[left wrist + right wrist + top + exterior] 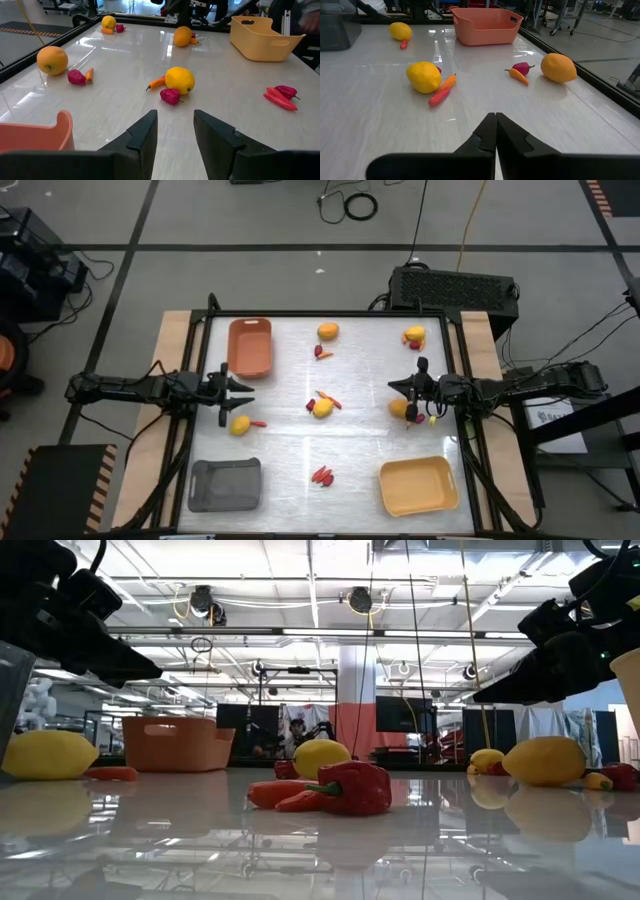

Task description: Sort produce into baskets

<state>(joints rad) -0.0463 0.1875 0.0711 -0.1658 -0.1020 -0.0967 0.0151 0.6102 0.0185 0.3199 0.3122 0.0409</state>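
Five yellow-orange lemons lie on the white table: a middle one (pixel 322 408) with a carrot stick and a chilli beside it, one near my left gripper (pixel 240 424), one under my right arm (pixel 400 408), and two at the far edge (pixel 328 331) (pixel 414 334). Red chillies (pixel 321 476) lie near the front. The orange-brown basket (pixel 250 346) stands far left, the grey basket (pixel 226 483) near left, the yellow basket (pixel 417 486) near right. My left gripper (pixel 248 392) is open and empty (pixel 175 135). My right gripper (pixel 392 386) is shut and empty (pixel 495 132). Both hover above the table.
A black frame rail (pixel 330 314) runs around the table top. The middle of the table between the two grippers holds only the middle lemon group. A black box (pixel 455 288) stands beyond the far right corner. The orange-brown basket's rim (pixel 62 122) is just beside my left gripper.
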